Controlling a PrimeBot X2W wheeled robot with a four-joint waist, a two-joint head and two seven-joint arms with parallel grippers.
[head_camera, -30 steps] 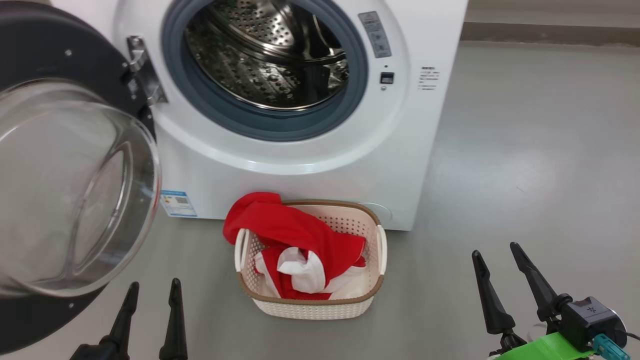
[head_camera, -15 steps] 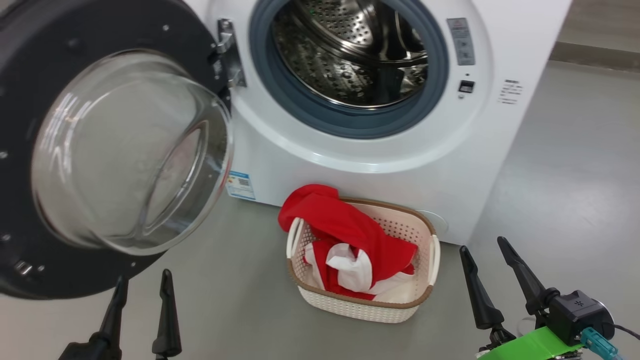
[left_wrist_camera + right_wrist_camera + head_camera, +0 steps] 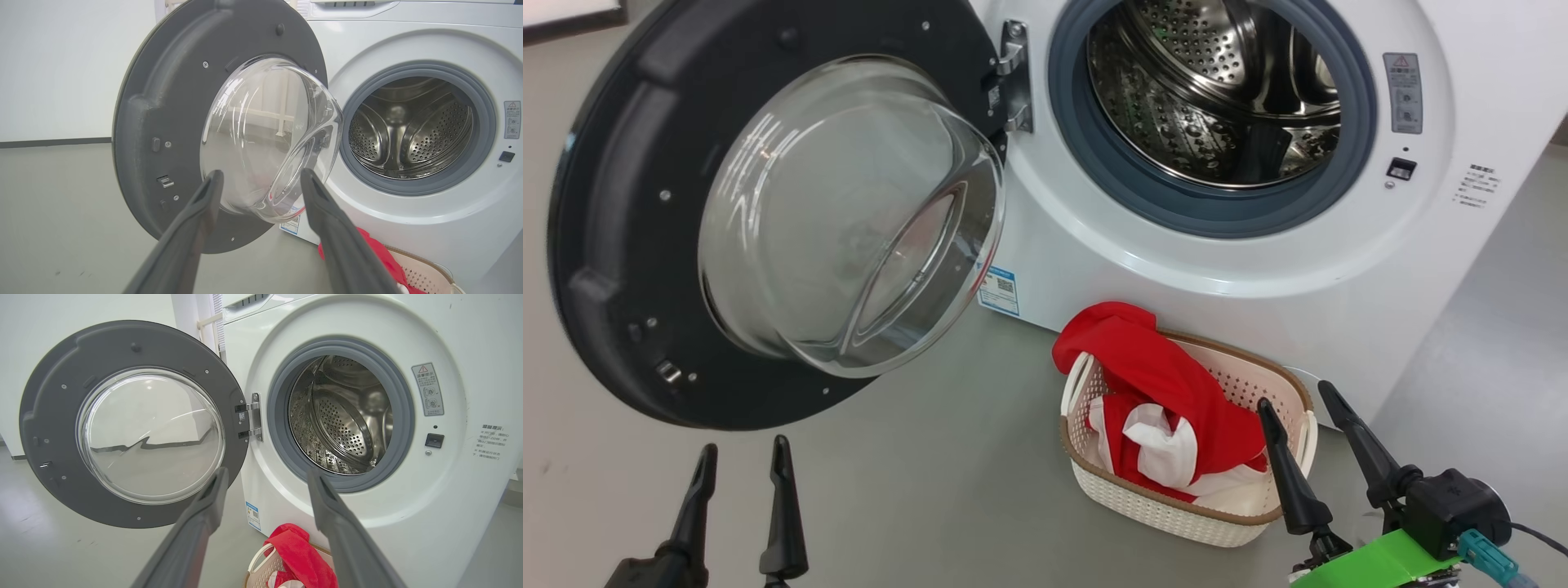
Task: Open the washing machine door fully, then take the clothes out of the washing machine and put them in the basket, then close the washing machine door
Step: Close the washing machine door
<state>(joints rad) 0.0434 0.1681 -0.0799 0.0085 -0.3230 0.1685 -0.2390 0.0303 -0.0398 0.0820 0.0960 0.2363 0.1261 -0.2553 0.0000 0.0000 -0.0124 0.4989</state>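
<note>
Hovering lowest in the head view, the left hand [image 3: 745, 445] and right hand [image 3: 1292, 394] are both empty, fingers parted; the basket [image 3: 1176, 523] sits on the floor just beyond the right hand, the clothes [image 3: 1160, 376] heaped in it, one red fold over its far rim; further on, the door [image 3: 613, 245] hangs wide open, ahead of and above the left hand, the nearer one, hinged at its right edge; farthest, the drum [image 3: 1217, 98] of the washer [image 3: 1094, 269] looks empty, so closing seems next.
</note>
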